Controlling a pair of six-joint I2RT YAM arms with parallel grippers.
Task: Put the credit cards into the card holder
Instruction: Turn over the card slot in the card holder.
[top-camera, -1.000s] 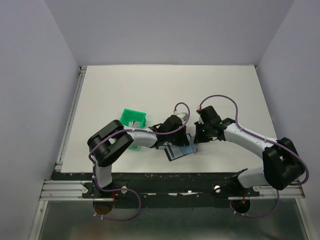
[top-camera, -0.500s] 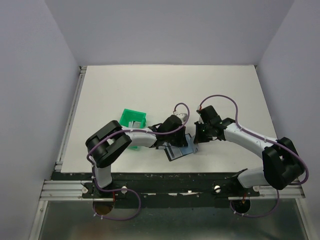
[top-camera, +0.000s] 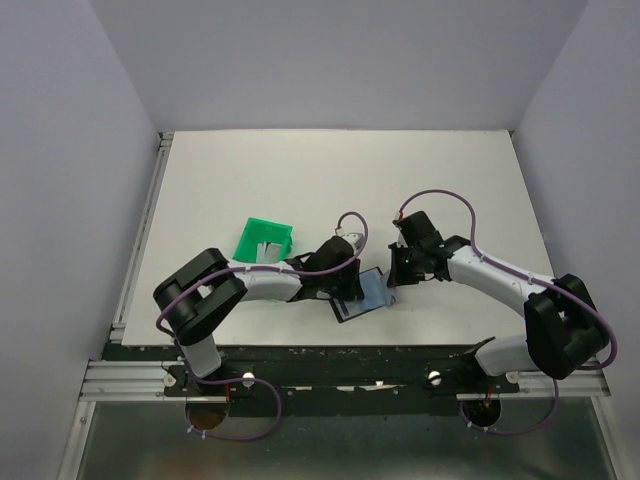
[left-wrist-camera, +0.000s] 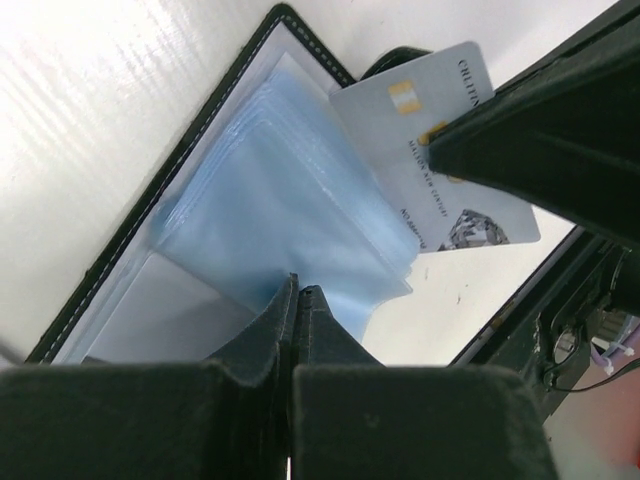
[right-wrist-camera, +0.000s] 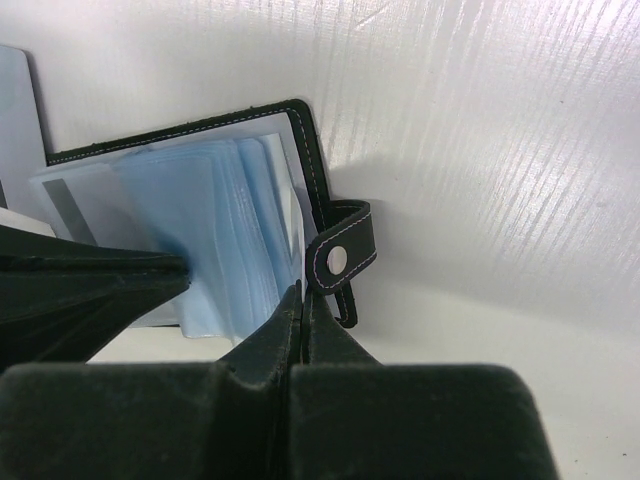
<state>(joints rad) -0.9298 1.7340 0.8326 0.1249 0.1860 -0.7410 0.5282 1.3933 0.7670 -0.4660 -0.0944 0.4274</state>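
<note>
One card holder (top-camera: 360, 298): black with white stitching round its rim, lying spread open and flat, inside facing up.
Sleeves (left-wrist-camera: 270, 200): pale blue, see-through, fanned in a loose stack across the inside of the holder.
Strap (right-wrist-camera: 350, 232): a short black tab sticking out from one edge of the holder onto the worktop, with a small light stud (right-wrist-camera: 339, 260) on it.
Place: near the front edge of the white worktop (top-camera: 330, 180), between the two arms' tips.
Credit card (left-wrist-camera: 420, 150): silvery-grey, with a gold chip, dark print and a small picture. It is held up on its edge by the right claw at the holder's right edge, the middle of one side hidden behind the right arm's dark finger. Whether it sits in a sleeve cannot be told.
Left claw (left-wrist-camera: 297, 292): fingers pressed together with no gap, tips down at the edge of the blue stack. Whether a sleeve is nipped between them cannot be told.
Right claw (right-wrist-camera: 303, 298): fingers likewise pressed tight, tips closed on the credit card, above the holder's edge by the strap.
Green bin (top-camera: 250, 228): near the holder, off to the left beside the left arm, with pale cards (top-camera: 266, 250) inside.
</note>
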